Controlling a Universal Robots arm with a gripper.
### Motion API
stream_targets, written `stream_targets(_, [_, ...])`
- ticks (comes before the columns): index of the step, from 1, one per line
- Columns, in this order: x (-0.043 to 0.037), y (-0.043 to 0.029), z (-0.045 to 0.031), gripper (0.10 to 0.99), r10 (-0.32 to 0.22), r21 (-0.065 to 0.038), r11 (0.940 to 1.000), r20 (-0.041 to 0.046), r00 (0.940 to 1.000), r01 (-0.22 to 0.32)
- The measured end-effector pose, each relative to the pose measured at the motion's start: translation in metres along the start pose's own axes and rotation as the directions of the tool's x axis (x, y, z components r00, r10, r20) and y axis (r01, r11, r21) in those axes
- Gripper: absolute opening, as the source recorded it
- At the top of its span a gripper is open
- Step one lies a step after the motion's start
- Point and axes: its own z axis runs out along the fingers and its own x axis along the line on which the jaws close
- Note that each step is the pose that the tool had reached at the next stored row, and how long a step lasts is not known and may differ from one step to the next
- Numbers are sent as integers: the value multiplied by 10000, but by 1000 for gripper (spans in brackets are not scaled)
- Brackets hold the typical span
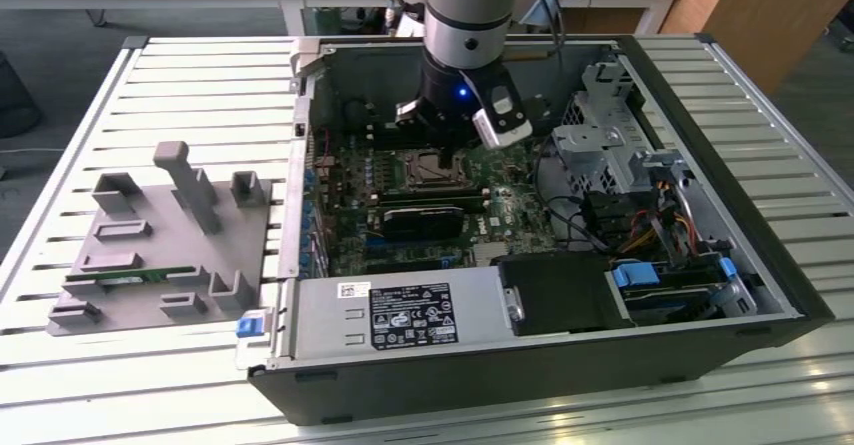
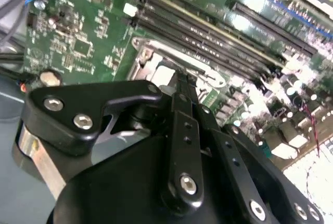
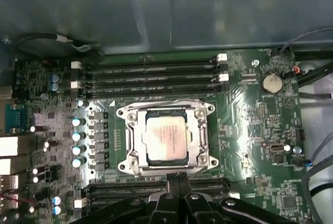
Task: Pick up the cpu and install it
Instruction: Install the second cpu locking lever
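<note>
Black linkage bars and bolt heads of my gripper (image 3: 176, 182) sit closest to the lens in both wrist views, and my fingertips are pressed together with nothing pinched between them, so I'm holding zip right now. Just past them is the cpu (image 3: 165, 137), its dull silver lid showing flat inside the metal socket frame (image 3: 167, 110) on the green motherboard (image 3: 250, 130). Beyond the socket run four memory slots (image 3: 151, 78), side by side, then the grey inner wall of the PC case (image 3: 104, 11). From the exterior view, I'm hanging inside the open PC case (image 1: 747, 165) right over the socket. Off to the exterior view's left, the grey plastic fixture (image 1: 174, 255) lies on the slatted table (image 1: 80, 145) with a green memory stick (image 1: 127, 280) resting in it.
</note>
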Motion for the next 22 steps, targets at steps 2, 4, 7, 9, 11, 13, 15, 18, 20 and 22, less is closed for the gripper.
stream_targets(2, [49, -13, 19, 106, 1, 2, 10000, -2, 10000, -1])
stream_targets(4, [57, -32, 24, 106, -2, 2, 10000, -2, 10000, 2])
stream_targets(7, [58, -61, 26, 106, 0, 1, 10000, -1, 10000, 0])
stream_targets(9, [78, -77, 30, 106, 0, 2, 10000, -2, 10000, 0])
stream_targets(11, [106, -87, 34, 106, 0, 1, 10000, -1, 10000, 0])
stream_targets(13, [153, -99, 39, 106, -2, 2, 10000, -1, 10000, 2])
stream_targets(15, [195, -104, 55, 106, 0, -1, 10000, 0, 10000, 0])
stream_targets(18, [228, -109, 79, 106, 0, 1, 10000, -1, 10000, 0])
stream_targets(20, [240, -114, 109, 106, 0, 2, 10000, -2, 10000, 0])
stream_targets(22, [244, -118, 145, 106, -1, 1, 10000, -1, 10000, 1])
